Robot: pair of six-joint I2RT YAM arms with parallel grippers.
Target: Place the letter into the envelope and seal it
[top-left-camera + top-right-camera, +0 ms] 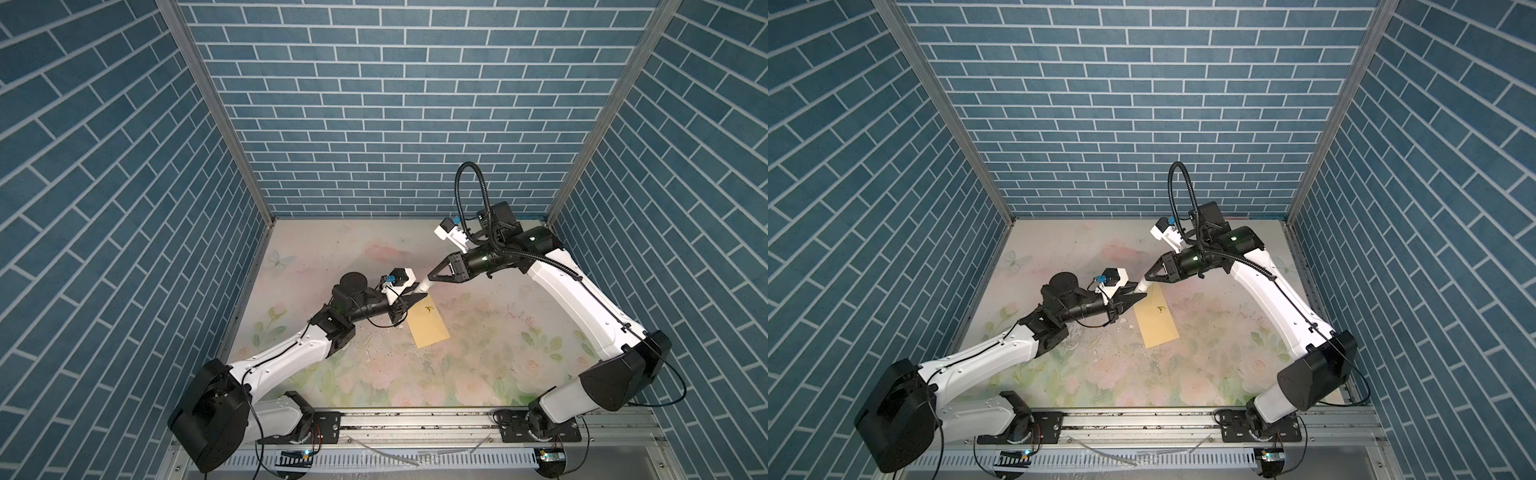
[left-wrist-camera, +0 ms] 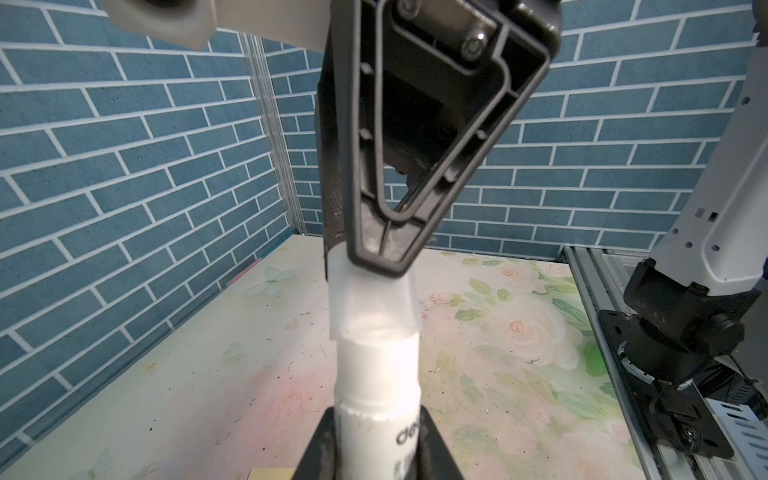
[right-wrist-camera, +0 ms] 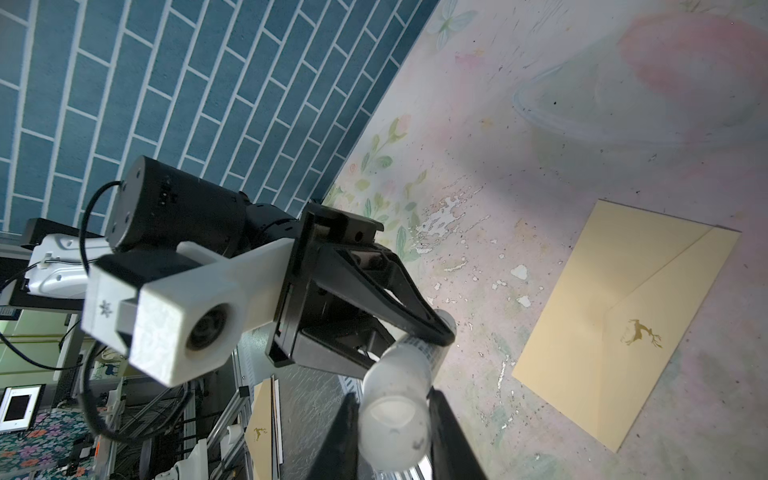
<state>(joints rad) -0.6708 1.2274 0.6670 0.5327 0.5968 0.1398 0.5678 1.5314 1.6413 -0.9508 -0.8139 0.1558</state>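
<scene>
Blue brick walls (image 1: 374, 104), floral tabletop (image 1: 478, 365); left claw (image 2: 376, 424), right claw (image 3: 395, 419) both grip glue stick (image 2: 376, 365).

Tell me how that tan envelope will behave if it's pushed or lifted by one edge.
The envelope looks thin and lies flat on the table, so it would likely droop if lifted. Being paper, it probably slides easily when pushed.

Both top views are bright and evenly lit from overhead; the floral table (image 1: 490, 374) looks washed out around the envelope (image 1: 429, 329), with only faint shadows beside it. Far from the envelope, the brick walls (image 1: 104, 174) bow at the frame edges. In the right wrist view a broad soft shadow lies near the envelope (image 3: 615, 316), and the glue stick (image 3: 395, 411), close to the lens, is blurred.
</scene>
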